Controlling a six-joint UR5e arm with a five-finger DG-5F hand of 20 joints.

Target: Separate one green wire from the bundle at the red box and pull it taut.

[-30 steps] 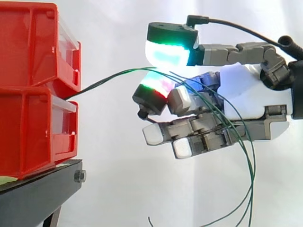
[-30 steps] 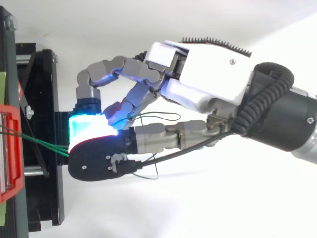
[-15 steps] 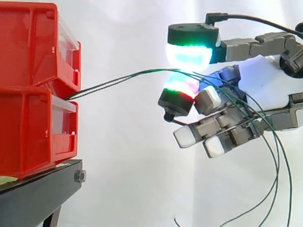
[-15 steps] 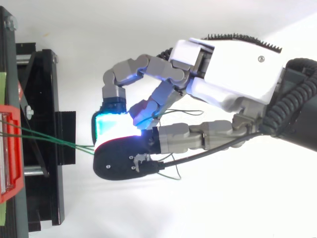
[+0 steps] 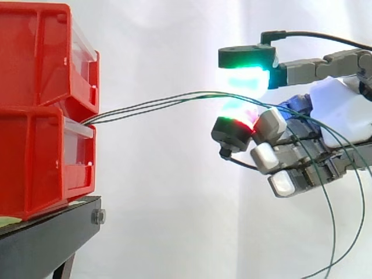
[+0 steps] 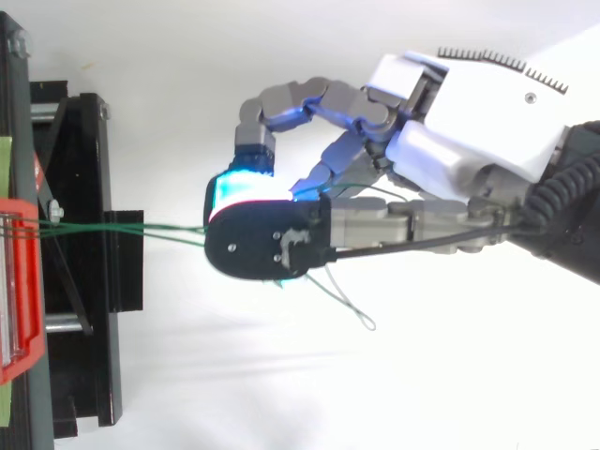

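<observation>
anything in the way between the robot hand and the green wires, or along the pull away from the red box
Nothing visible. The robot hand pinches the green wires between its pads, and they run free through open air from the red box to it.

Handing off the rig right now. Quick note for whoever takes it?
Hand: shut on the green wires, pinched between two glowing pads.
Wires: they run from between the stacked red bins to the pinch, nearly straight. Their loose ends hang below the hand.
Done: grasp made, most slack out.
Left: three strands reach the pinch, so isolate one, then pull it taut.
</observation>
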